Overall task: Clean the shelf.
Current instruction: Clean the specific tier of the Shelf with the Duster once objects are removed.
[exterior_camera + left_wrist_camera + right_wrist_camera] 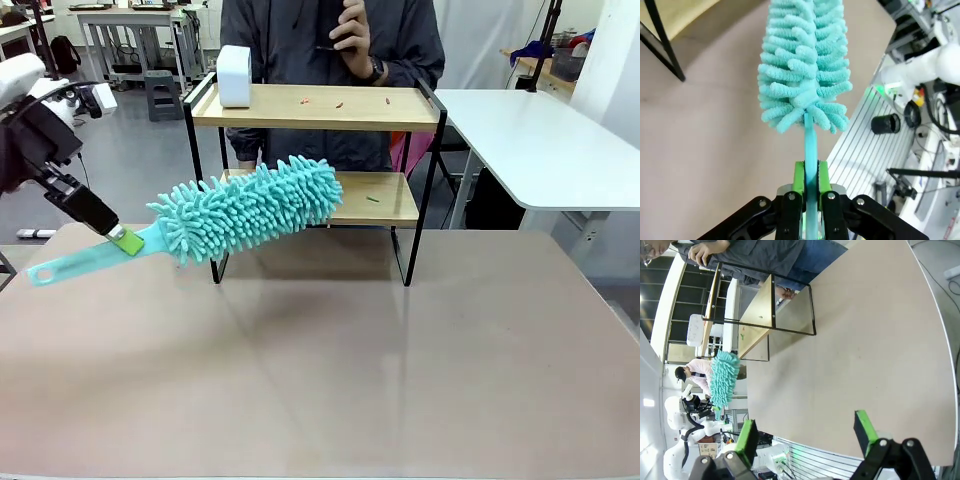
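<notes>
Two boards wait for dusting as the shelf (310,119) stands toward the far side of the bench (320,360), with a person (330,60) behind it. The robot's left hand (125,238) is clamped tight on the flat handle of a fluffy teal duster (255,205), gripping just below the head and leaving the handle's tail sticking out behind.

From that hand the shelf lies up and to the right. The duster's long axis runs the same way, slanting upward from the shelf's left side. Its tip reaches right past the shelf's left front post (200,180), level with the gap between the boards. Whether the fibres touch the lower board cannot be told.

The left wrist view shows the left hand (811,175) with the head pointing straight away from it, alongside the shelf's foot.

Red scraps (341,102) dot the top board to the right of a white box (234,75), and a green scrap (372,199) lies on the lower one.

The right hand (805,432) hangs wide open and empty, well apart from the shelf, so the left arm is the nearer. The open front of the shelf gives room to sweep. The posts, the top board's raised end rails and the white box look like the likely snags.
</notes>
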Motion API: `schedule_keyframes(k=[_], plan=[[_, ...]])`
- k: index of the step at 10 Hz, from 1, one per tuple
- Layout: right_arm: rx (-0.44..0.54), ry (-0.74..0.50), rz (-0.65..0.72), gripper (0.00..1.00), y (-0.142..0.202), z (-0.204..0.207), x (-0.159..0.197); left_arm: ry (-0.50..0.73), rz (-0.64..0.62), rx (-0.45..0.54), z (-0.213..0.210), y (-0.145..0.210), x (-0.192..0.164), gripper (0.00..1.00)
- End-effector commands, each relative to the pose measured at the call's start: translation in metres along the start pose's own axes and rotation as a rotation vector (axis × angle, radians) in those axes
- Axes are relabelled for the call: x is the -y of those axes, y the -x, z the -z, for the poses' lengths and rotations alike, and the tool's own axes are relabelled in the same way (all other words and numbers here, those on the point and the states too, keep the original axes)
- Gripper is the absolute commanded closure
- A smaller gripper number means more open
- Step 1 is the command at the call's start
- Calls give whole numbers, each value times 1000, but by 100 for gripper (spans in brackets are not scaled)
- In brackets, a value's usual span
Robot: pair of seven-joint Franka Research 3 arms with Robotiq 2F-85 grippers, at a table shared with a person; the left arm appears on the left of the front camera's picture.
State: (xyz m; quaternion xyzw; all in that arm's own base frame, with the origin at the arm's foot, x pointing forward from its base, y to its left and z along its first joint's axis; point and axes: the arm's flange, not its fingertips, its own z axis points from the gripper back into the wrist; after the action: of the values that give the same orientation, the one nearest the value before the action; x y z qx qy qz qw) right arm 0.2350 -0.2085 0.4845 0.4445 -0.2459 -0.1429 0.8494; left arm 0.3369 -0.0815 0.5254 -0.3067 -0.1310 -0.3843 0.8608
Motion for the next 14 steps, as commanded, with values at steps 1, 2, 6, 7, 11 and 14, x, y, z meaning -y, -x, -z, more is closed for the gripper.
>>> schedule_keyframes(k=[1,2,6,7,11,14], plan=[[12,-19,-23,0,-2,-1,-1,-4,-78,48,13,-8,4,88],[12,-19,-23,0,-2,-1,-1,-12,-111,92,14,-13,4,88],[12,-19,-23,0,-2,-1,-1,-149,-343,171,29,-29,1,88],[12,-19,-23,0,-2,-1,-1,-167,-369,186,31,-31,0,88],[12,-19,-23,0,-2,-1,-1,-322,-470,322,44,-46,-3,88],[12,-19,-23,0,-2,-1,-1,-424,-489,284,59,-61,-3,88]])
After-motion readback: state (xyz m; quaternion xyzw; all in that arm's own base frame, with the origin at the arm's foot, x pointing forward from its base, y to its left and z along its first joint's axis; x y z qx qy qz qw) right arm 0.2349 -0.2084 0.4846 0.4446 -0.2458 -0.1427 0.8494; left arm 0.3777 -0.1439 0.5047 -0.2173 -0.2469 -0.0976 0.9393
